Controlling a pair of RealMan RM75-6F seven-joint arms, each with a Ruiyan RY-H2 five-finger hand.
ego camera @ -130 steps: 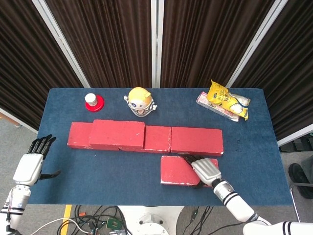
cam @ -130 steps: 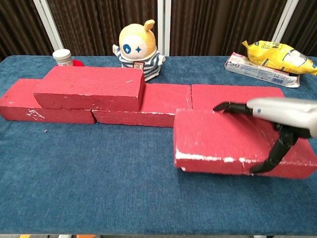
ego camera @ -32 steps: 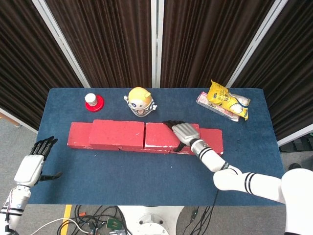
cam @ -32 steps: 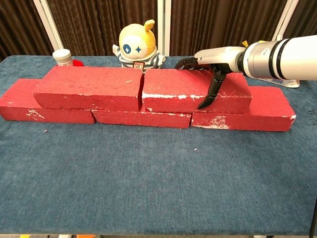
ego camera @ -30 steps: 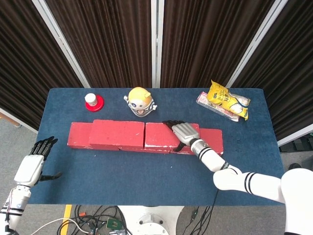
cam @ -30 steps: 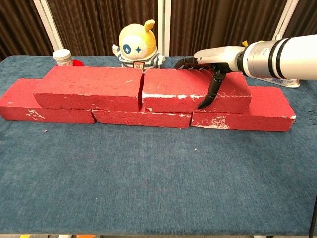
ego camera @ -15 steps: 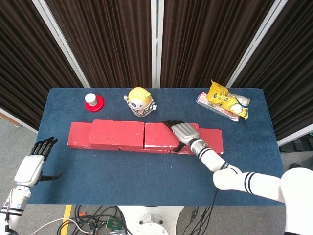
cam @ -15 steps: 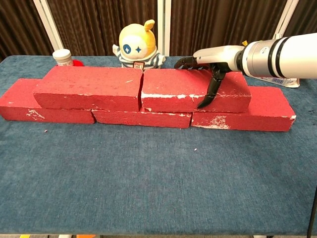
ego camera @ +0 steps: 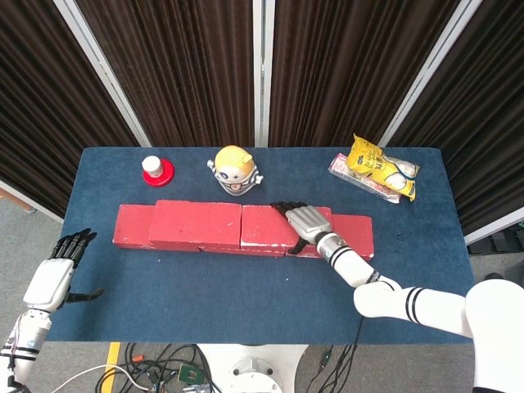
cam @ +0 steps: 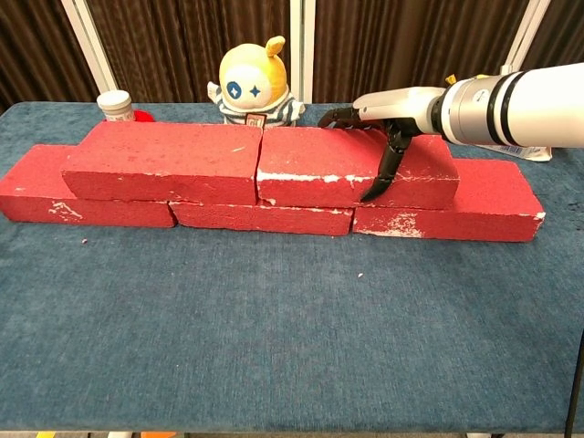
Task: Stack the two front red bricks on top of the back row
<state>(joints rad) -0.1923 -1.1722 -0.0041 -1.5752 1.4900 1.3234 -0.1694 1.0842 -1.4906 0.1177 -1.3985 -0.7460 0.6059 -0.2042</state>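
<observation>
Three red bricks form the back row. Two more red bricks lie on top of it, end to end. The left top brick sits free. My right hand grips the right top brick, with fingers over its far edge and the thumb down its front face. That brick's left end touches the left top brick. My left hand hangs open off the table's left front corner, holding nothing.
Behind the bricks stand a yellow-headed plush toy and a small white jar on a red lid. A yellow snack bag on a flat packet lies at the back right.
My right hand lifted the front brick onto the back row, then slid it slightly left until it met the other top brick. The left hand stayed still.
</observation>
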